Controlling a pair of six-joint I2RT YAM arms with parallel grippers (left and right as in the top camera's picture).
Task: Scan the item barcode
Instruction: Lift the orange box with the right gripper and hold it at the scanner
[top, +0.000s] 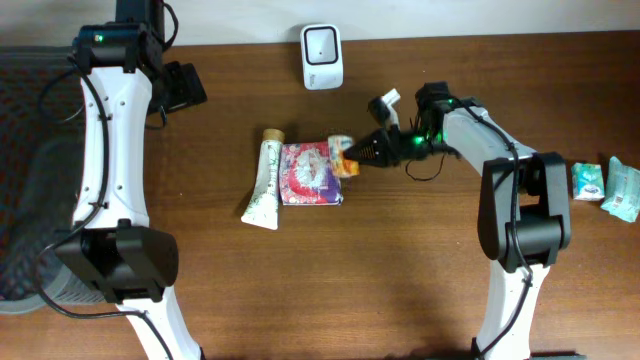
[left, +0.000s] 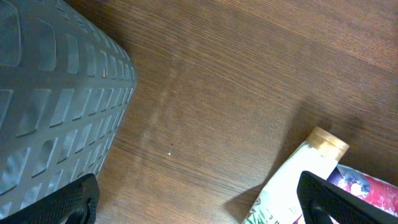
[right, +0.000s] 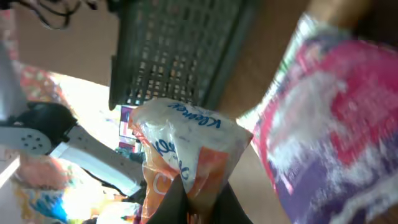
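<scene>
Stretching wide in front, the brown wooden desk (top: 400, 290) is lying open; right jaws are pinching the small orange-and-white packet (top: 344, 160) beside the pink pouch (top: 310, 172); left jaws are gaping empty.

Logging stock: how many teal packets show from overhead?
2: the first teal packet, and the second teal packet just right of it, at the view's right edge. More may lie off-frame.

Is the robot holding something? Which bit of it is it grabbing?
Yes. The right arm pinches the small orange-and-white packet by one end, with its jaws shut on it. The left arm has its jaws open and holds nothing.
</scene>
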